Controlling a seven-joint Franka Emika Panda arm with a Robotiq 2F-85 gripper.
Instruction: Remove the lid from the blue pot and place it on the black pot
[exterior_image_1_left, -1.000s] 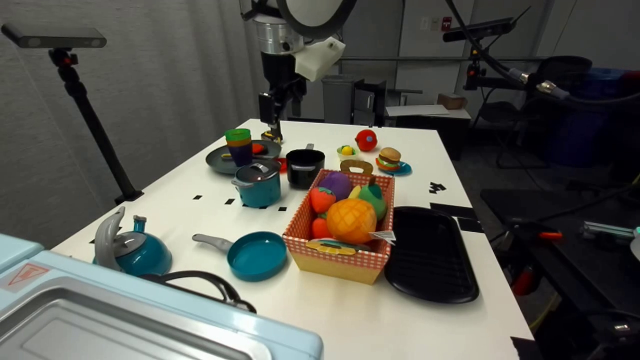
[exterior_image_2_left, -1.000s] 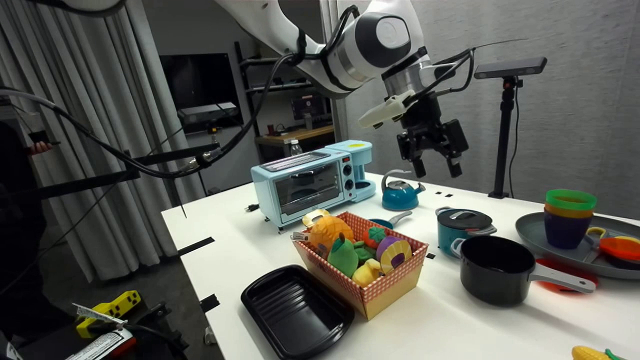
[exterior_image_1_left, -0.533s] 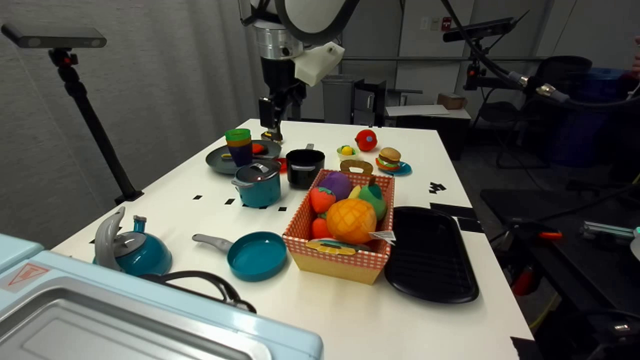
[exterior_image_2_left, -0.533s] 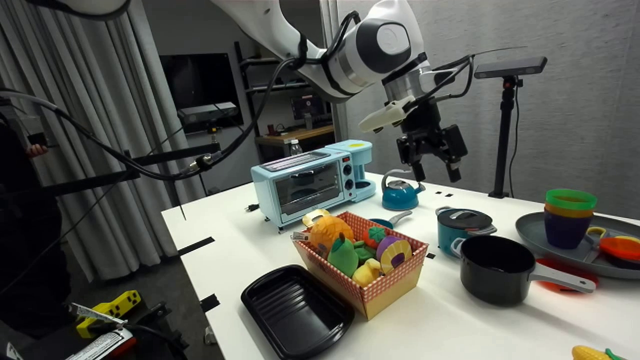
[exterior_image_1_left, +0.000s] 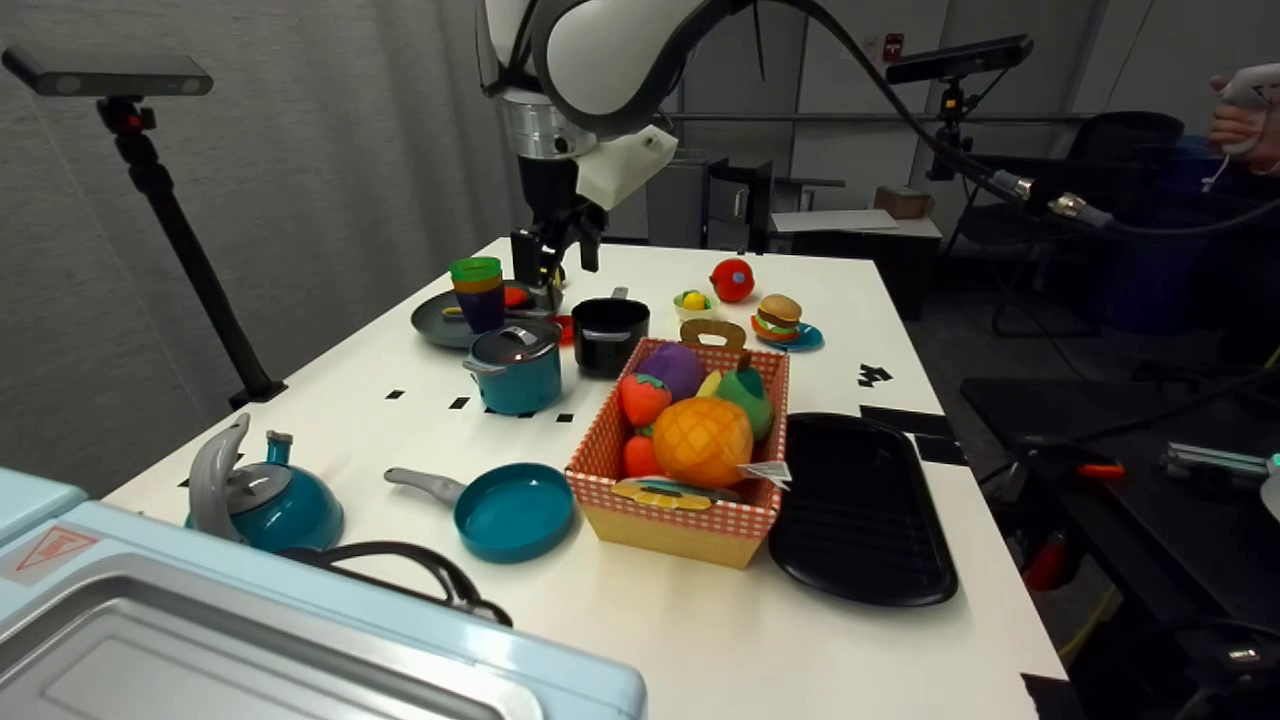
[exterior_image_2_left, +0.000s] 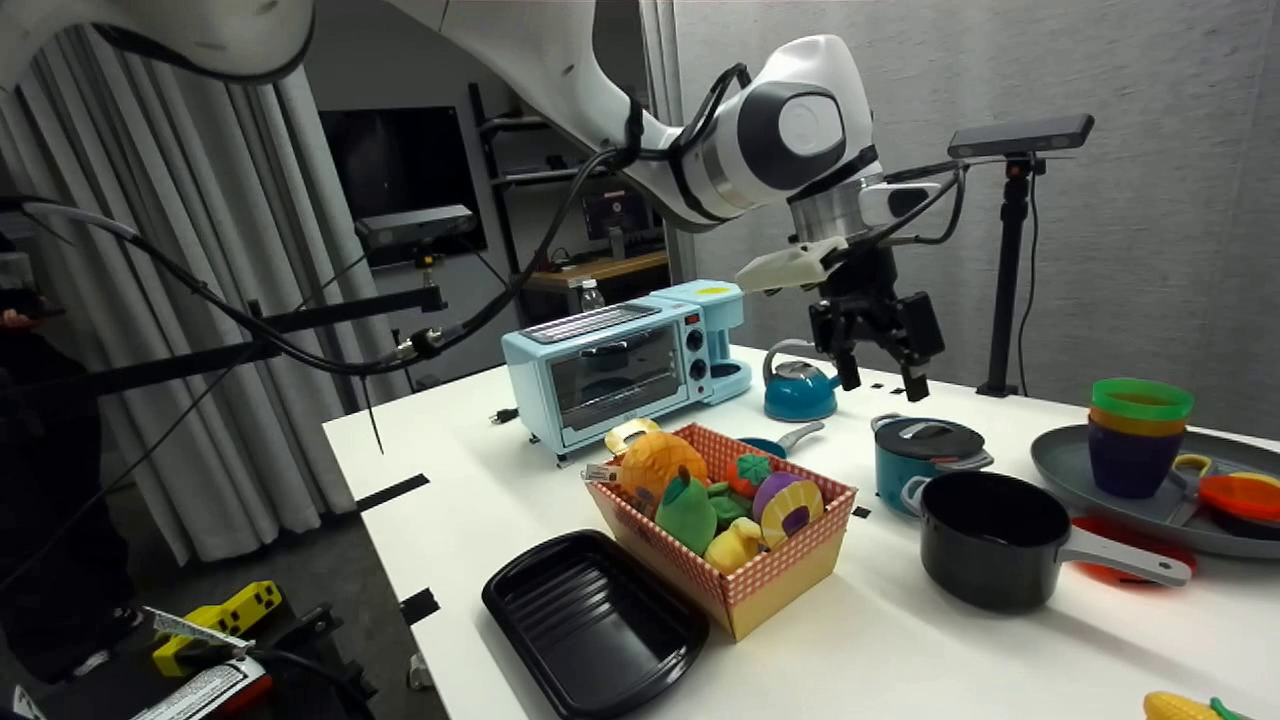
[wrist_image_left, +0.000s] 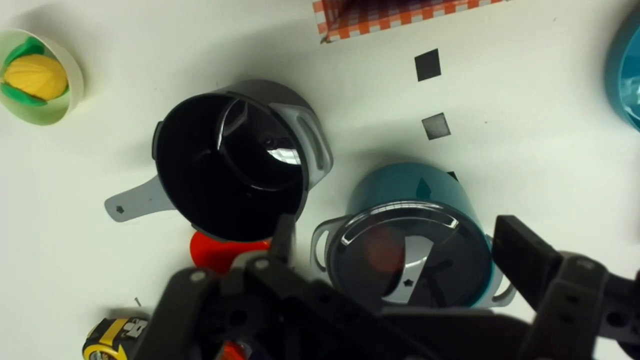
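The dark lid with its grey grip strip sits on the blue pot in the wrist view. In both exterior views the lid lies flat on the blue pot. The black pot stands beside it, uncovered, with a grey handle; it also shows in both exterior views. My gripper is open and empty, its fingers on either side of the lid in the wrist view. In an exterior view the gripper hangs above the lid, apart from it.
A grey pan holding stacked cups stands beside the pots. A checked basket of toy fruit, a black tray, a kettle, a teal frying pan and a toaster oven are also on the table.
My gripper has moved down towards the lid, mostly in the last half second. The gripper stays open. The pots and lid have not moved.
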